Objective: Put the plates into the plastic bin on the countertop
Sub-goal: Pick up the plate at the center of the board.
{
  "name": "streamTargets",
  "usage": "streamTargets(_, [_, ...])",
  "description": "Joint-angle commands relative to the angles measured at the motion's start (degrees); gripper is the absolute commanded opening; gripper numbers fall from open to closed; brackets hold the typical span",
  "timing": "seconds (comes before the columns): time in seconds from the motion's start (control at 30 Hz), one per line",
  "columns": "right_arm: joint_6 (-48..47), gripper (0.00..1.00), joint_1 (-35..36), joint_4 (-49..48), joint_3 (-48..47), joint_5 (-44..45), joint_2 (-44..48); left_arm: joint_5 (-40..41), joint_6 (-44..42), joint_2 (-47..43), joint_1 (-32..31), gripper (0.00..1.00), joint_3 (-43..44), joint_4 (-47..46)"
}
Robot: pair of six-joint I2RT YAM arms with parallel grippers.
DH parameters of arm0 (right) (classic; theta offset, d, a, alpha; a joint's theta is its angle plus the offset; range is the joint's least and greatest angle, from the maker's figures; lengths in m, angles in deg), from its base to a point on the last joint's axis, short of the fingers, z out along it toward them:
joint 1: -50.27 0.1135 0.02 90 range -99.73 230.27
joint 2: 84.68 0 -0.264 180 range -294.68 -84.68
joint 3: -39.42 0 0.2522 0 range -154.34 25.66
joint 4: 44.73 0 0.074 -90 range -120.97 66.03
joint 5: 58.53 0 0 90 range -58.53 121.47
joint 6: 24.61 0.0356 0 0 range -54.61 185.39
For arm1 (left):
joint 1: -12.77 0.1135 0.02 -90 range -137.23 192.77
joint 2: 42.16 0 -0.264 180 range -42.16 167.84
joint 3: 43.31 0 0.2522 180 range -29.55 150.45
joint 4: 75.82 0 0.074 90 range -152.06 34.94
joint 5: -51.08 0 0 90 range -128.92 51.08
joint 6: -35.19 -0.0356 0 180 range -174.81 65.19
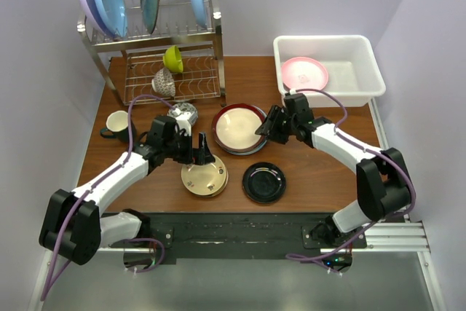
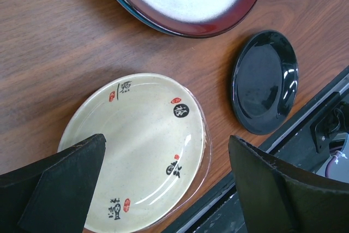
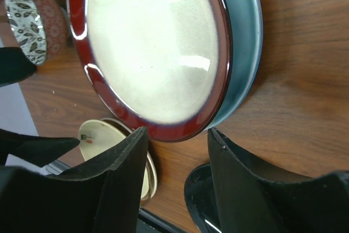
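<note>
The white plastic bin (image 1: 360,71) stands at the back right of the wooden countertop (image 1: 313,172) with a pink plate (image 1: 304,72) in it. A maroon-rimmed cream plate (image 1: 239,127) lies on a teal plate (image 3: 242,42) at mid-table. My right gripper (image 1: 266,127) is closing at this stack's right edge, its rim just ahead of the gap (image 3: 177,135). My left gripper (image 1: 200,154) is open and empty above a cream plate with red spots (image 2: 136,151), which rests on a gold-tan plate (image 1: 204,178). A glossy black plate (image 1: 263,181) lies to the right of it.
A two-tier wire rack (image 1: 156,41) at the back left holds blue and lilac plates, a lime-green bowl (image 1: 173,58) and a patterned cup. A mug (image 1: 116,123) and a patterned bowl (image 1: 183,113) sit in front of it. A black rail runs along the near edge.
</note>
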Motion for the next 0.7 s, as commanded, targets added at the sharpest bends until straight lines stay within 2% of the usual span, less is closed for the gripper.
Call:
streamTargets(0.0, [1.43,0.5,0.38,-3.24,0.36,2.23,-0.89,-0.93,0.42,-0.44,-0.44,1.0,3.37,-0.7])
streamTargets(0.67, [4.32,0.48,0.64,-9.83,2.12,1.1,-8.01,-0.66,-0.9,0.44,-0.44,1.0,6.89,1.76])
